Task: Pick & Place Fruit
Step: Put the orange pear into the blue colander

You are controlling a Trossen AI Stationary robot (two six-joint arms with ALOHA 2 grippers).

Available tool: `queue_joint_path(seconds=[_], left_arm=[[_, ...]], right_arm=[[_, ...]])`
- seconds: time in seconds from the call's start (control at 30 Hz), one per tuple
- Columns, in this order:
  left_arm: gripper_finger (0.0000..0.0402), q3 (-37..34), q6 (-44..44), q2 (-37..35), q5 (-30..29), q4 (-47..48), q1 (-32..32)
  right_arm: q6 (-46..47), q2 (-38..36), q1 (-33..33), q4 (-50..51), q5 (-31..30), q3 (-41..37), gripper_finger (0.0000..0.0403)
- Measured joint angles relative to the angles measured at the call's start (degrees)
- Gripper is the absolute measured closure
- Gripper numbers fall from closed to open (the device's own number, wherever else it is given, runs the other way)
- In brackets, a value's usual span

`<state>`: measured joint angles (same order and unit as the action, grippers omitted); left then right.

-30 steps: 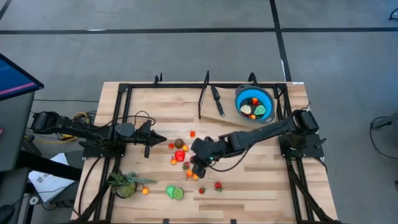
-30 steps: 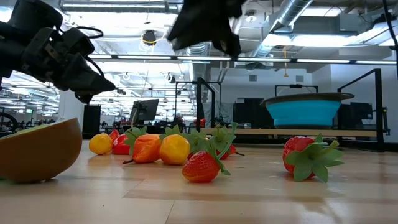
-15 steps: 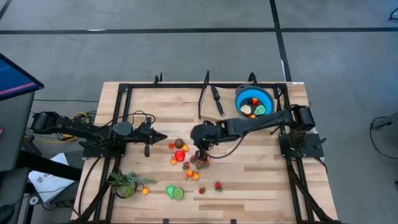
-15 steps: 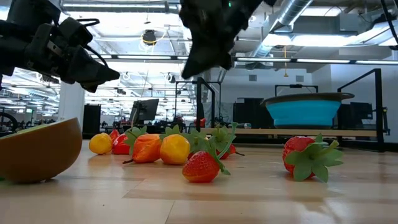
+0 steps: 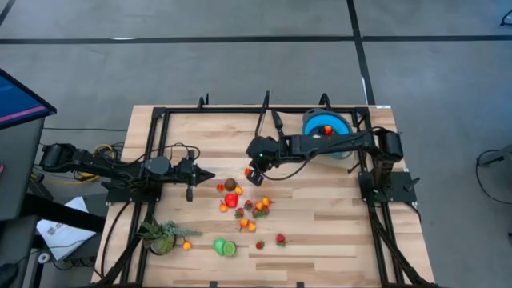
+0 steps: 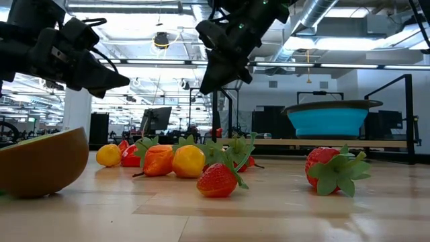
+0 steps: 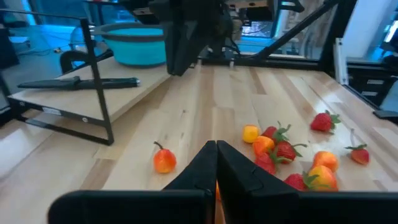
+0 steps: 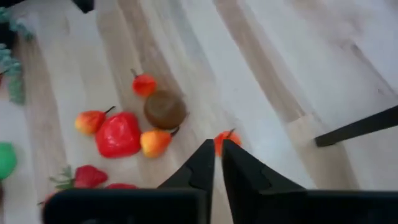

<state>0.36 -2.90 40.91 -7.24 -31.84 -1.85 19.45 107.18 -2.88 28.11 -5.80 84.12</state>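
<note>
The right claw [image 5: 253, 174] hangs mid-frame above the counter [image 5: 320, 216], fingers nearly together and empty; the left claw [image 5: 210, 178], pressed together, waits left of the fruit [image 5: 240, 206].

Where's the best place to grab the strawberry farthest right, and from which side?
Across the red body of the strawberry, straight down from above: it lies apart from the other fruit with bare wood around, so there is room either side. Skip the leafy cap.

Round blue plastic bowl [image 5: 326, 128] half hidden under right arm, contents mostly covered. Low view: brown halved fruit [image 6: 40, 165] cut off by left edge.
</note>
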Motion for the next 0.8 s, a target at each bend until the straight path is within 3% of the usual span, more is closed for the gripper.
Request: queue_joint_path(seconds=[0.4, 0.57, 0.8], left_arm=[[0.0401, 0.0, -0.5, 0.0, -4.3, -0.1, 0.0], [0.0401, 0.0, -0.5, 0.0, -4.3, -0.3, 0.0], [0.0401, 0.0, -0.5, 0.0, -4.3, -0.4, 0.0]], right_arm=[[-19.2, -0.1, 1.3, -5.8, -0.6, -3.7, 0.0220], [-18.9, 0.0, -0.1, -12.2, -0.6, -8.3, 0.0192], [-17.2, 0.0, -2.2, -20.2, -0.2, -13.1, 0.0192]])
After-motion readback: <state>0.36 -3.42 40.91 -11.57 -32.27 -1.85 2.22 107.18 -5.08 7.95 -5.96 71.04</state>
